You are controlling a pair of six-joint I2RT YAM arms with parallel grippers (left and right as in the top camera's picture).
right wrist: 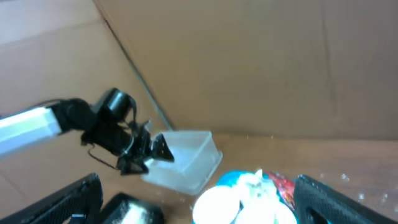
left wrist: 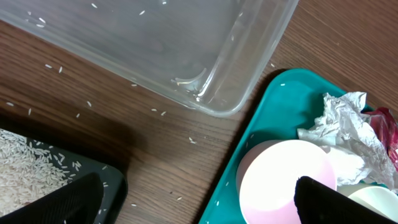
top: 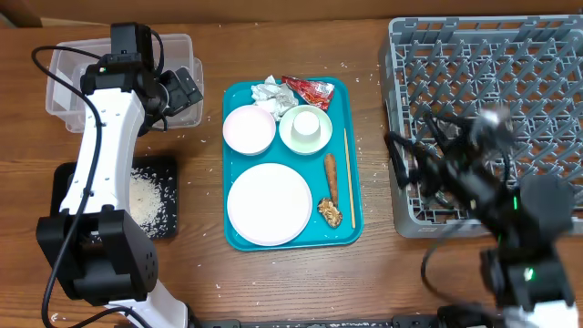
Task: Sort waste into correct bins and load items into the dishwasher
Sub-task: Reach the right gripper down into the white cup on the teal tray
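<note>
The dark fingers (left wrist: 339, 200) of our left gripper (top: 189, 84) stand wide apart with nothing between them. They hang over the right part of the clear plastic rectangular tub (left wrist: 186, 56), near the teal plastic serving tray (left wrist: 267, 118). Our right gripper (right wrist: 199, 186) is spread just as wide and also empty. It is raised over the left side of the large square grey plastic dish rack (top: 492, 82), and from overhead we see that arm only as a blur.

The tub has smooth, see-through walls and rounded corners. The flat black rectangular tray (top: 62, 182) nearer us holds a loose heap of white rice grains (top: 146, 196), and stray grains dot the wood around it.

On the teal tray, the large round white plate (top: 270, 204) lies at the near end. Behind it sit the left round white bowl (top: 249, 129) and the right round white bowl (top: 287, 137), which holds the small white cup (top: 307, 123). At the far rim, the crumpled white paper napkin (top: 267, 91) touches the shiny red snack wrapper (top: 310, 91).

The brown sausage-shaped food piece (top: 331, 173) lies lengthwise right of the plate, with the small brown crumbly bit (top: 330, 212) just nearer us. The thin long wooden stick (top: 347, 178) runs along the right rim.

Open strips of wood separate the teal tray from the tub and from the rack, whose lattice floor bristles with upright pegs.
</note>
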